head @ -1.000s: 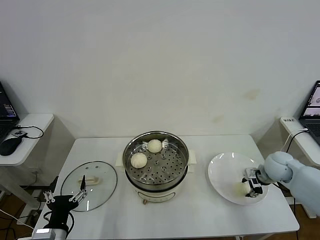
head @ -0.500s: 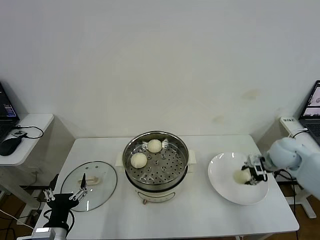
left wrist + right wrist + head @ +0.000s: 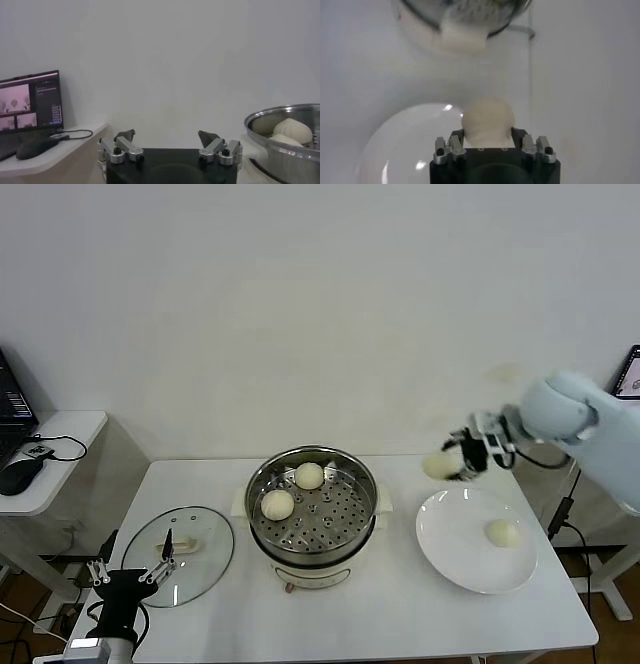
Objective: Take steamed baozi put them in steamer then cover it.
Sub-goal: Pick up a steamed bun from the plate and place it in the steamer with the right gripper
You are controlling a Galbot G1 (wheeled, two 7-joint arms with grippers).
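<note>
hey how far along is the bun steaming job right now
Done: two baozi sit in the steamer. In hand: the right gripper holds a third bun above the table. Left: one bun on the plate, then the glass lid.

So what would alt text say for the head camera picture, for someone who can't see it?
The right tool holds a baozi in the air between a white plate, where one bun remains, and the steamer, which holds two buns. The left tool hangs open by a glass lid.
</note>
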